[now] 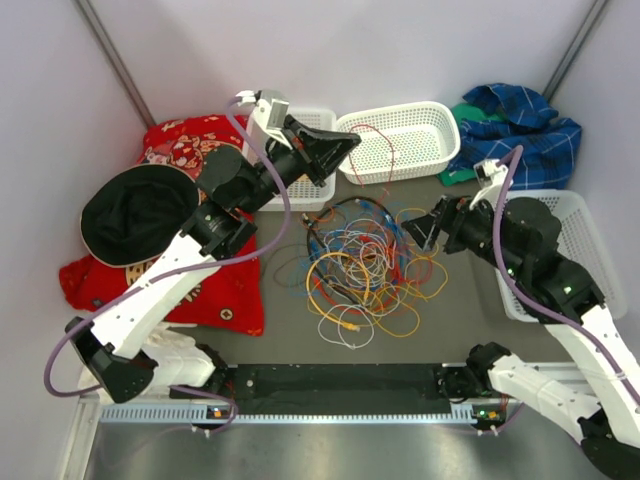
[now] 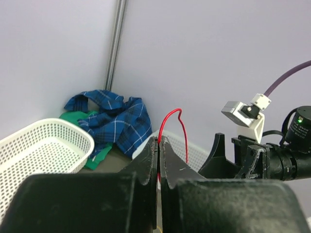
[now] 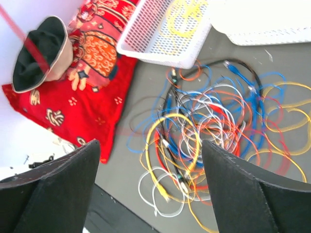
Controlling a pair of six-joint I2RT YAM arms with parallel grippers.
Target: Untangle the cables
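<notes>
The cables (image 1: 365,265) lie in a loose tangle of yellow, orange, blue, white, red and black loops on the grey table, also seen below in the right wrist view (image 3: 209,121). My left gripper (image 1: 347,150) is raised beside a white basket (image 1: 400,140) and is shut on a thin red cable (image 2: 174,116), which arches up from between the jaws (image 2: 159,141). That red cable (image 1: 385,152) hangs over the basket. My right gripper (image 1: 420,228) hovers over the tangle's right side, open with nothing between its fingers (image 3: 150,142).
A red cushion (image 1: 200,290) with a black hat (image 1: 135,210) lies at the left. Another white basket (image 1: 318,118) holding a yellow cable (image 3: 184,14) stands behind the left arm, and a third (image 1: 575,215) is at the right. A blue plaid cloth (image 1: 520,125) fills the back right corner.
</notes>
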